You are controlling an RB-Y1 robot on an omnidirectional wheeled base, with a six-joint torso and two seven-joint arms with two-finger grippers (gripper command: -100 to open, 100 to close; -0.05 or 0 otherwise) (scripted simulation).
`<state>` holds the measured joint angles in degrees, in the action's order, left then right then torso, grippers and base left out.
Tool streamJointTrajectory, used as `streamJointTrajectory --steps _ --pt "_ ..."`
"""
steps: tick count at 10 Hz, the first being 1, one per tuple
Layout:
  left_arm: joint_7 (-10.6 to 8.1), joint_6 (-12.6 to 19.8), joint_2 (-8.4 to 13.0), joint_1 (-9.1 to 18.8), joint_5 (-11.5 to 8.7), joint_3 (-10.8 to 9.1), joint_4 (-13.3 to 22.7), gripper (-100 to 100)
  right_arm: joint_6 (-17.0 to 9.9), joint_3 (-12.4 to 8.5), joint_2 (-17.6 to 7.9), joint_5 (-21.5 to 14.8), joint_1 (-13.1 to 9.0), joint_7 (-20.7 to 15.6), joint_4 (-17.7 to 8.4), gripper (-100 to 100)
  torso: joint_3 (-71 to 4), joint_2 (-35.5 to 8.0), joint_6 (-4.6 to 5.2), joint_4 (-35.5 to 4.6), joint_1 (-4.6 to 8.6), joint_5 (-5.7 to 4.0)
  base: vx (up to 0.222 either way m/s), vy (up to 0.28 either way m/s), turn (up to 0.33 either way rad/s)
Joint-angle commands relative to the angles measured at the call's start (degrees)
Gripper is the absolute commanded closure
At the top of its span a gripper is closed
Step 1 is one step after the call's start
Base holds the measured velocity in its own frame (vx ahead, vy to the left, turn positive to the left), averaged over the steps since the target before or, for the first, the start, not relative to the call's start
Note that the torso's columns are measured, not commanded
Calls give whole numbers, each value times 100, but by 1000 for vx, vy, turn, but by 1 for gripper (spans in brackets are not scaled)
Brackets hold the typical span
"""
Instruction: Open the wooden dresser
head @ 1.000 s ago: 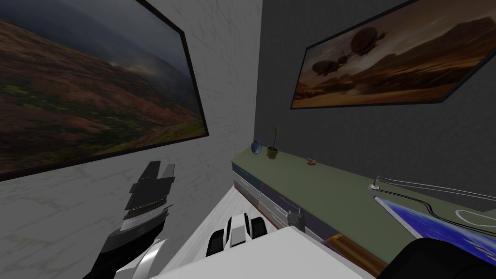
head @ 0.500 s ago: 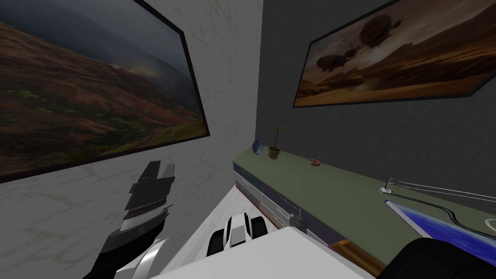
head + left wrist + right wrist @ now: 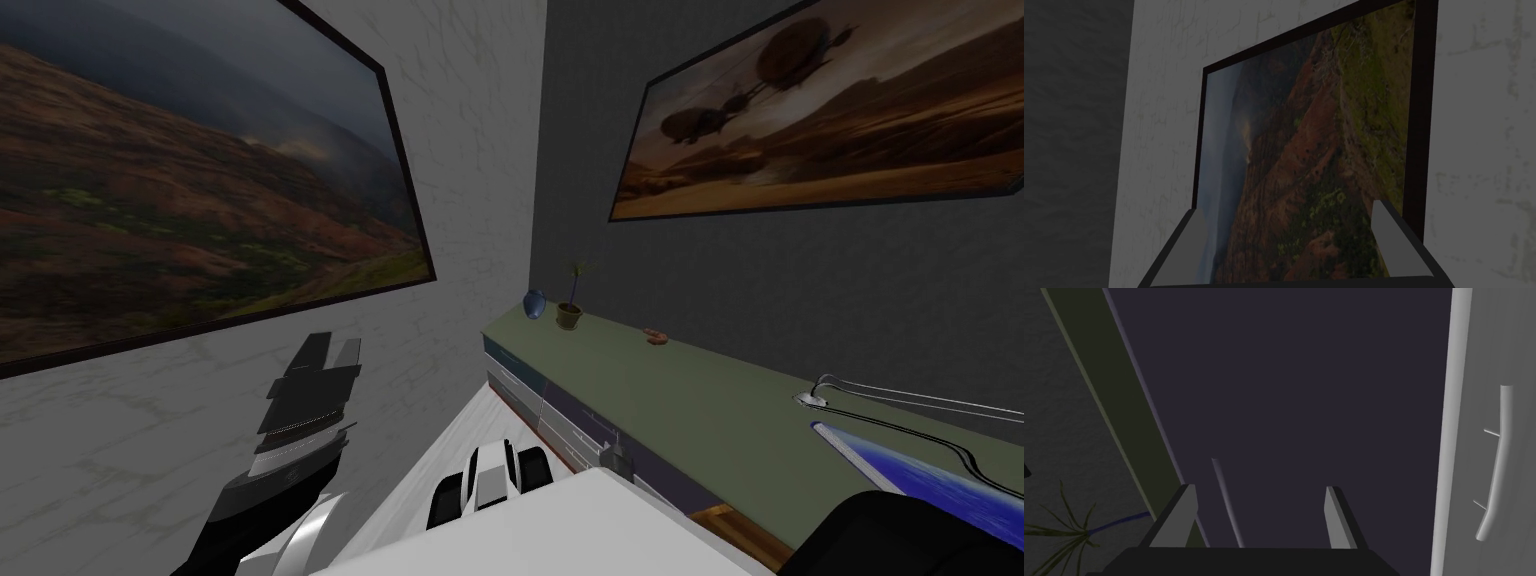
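The dresser (image 3: 640, 390) runs along the dark wall, with a green top and grey and dark purple drawer fronts. My right gripper (image 3: 614, 452) hovers close to its front. In the right wrist view that gripper (image 3: 1260, 488) is open and faces a dark purple drawer front (image 3: 1304, 388). A thin bar handle (image 3: 1226, 503) lies between the fingers, nearer one of them, and is not gripped. A light grey front (image 3: 1474, 363) beside it carries a curved handle (image 3: 1494, 463). My left gripper (image 3: 332, 345) is raised by the white wall, open and empty (image 3: 1286, 207).
On the dresser top stand a blue vase (image 3: 534, 303), a potted plant (image 3: 569, 313), a small brown object (image 3: 656, 337), a thin metal lamp (image 3: 830, 392) and a blue panel (image 3: 900, 465). The white wall to my left is close. A strip of pale floor (image 3: 470, 430) runs along the dresser.
The head view has shifted a little: the lamp, the blue panel and the wall picture slid to the right. Both arms keep their pose and both grippers stay open.
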<state>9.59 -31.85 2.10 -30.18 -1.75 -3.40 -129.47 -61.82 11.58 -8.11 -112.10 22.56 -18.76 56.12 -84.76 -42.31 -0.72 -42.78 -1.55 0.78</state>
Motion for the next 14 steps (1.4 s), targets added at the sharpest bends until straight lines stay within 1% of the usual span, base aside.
streamJointTrajectory --steps 1,2,3,5,6,7,8,9,10,12,13,14 --pt "0 0 0 0 0 0 0 0 -177 78 17 -217 -111 -69 -12 -100 -2 2 -1 0 1 -1 10 8 21" --pt "0 0 0 0 0 0 0 0 -67 11 -25 -112 38 -74 8 -100 -1 4 2 3 10 -5 3 -12 -14" --pt "0 0 0 0 0 0 0 0 -94 25 3 -45 -48 40 -230 -100 4 -9 33 14 34 -11 14 -52 25" --pt "0 0 0 0 0 0 0 0 -147 50 40 24 -177 176 -486 -100 10 -3 53 14 125 -14 13 -72 46" --pt "0 0 1 0 0 0 0 0 -67 87 98 12 -74 118 -447 -100 5 10 55 14 158 -13 -1 -21 15" --pt "0 0 0 0 0 0 0 0 -104 30 10 -31 -73 68 -282 100 5 6 67 23 145 -19 1 12 -35" --pt "0 0 0 0 0 0 0 0 -94 25 3 -45 -48 40 -230 100 13 5 70 38 134 -47 3 22 -45" --pt "0 0 -1 0 0 0 0 0 -72 15 -12 -73 4 -14 -128 100 22 20 63 54 166 -95 -18 65 -26" --pt "0 0 0 0 0 0 0 0 -90 14 -1 -50 0 3 -181 100 17 8 61 43 153 -80 -12 30 -15" --pt "0 0 0 3 0 1 0 0 -44 -299 -123 357 -253 28 -570 100 36 -12 51 43 160 -95 -164 48 420" --pt "0 1 0 4 0 2 0 0 -44 -299 -123 418 -253 28 -570 100 49 -37 64 41 160 -95 -183 61 287" --pt "0 1 0 3 0 1 0 0 -24 -454 -183 630 -385 47 -769 100 38 -13 81 53 177 -101 -171 94 423"
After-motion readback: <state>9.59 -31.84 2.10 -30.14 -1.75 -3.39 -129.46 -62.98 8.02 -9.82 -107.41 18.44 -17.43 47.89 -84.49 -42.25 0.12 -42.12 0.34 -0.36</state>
